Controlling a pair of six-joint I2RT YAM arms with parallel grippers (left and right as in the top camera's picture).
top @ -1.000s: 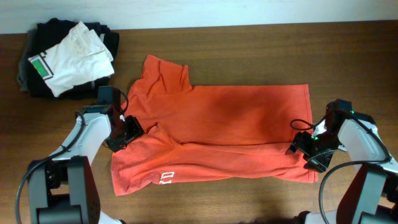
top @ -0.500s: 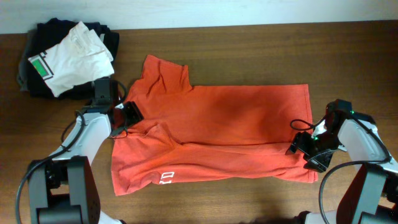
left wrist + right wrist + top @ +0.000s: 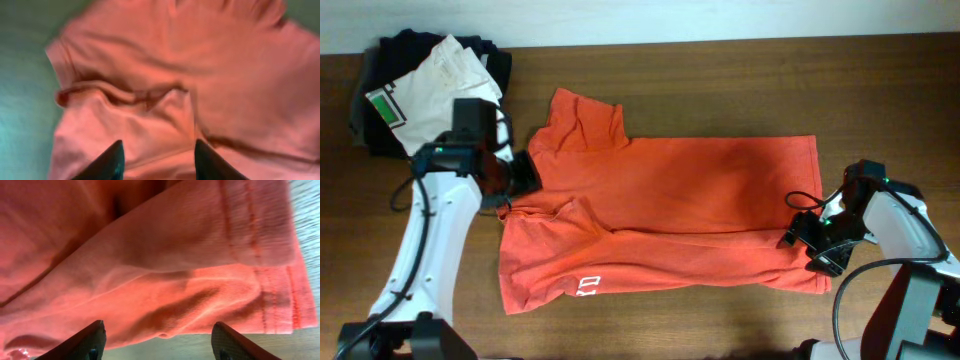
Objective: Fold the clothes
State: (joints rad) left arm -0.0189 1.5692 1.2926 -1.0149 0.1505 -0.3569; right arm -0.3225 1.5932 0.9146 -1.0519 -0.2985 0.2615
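Here, rumpled red-orange cotton T-shirt (image 3: pixel 670 200), soft folds, left claw (image 3: pixel 157 150) parted, right claw (image 3: pixel 159 330) spread wide, neither gripping.

At my far left, a white garment (image 3: pixel 438 82) with a green patch (image 3: pixel 386 106) lies on folded black garments (image 3: pixel 360 125), on the brown wooden table (image 3: pixel 720 70).

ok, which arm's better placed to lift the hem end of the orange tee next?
Right, probably. The right pincer stands open at the hem corner of the red-orange cotton T-shirt, bunched fabric between its fingers in the wrist view. The left pincer sits at the far sleeve end.
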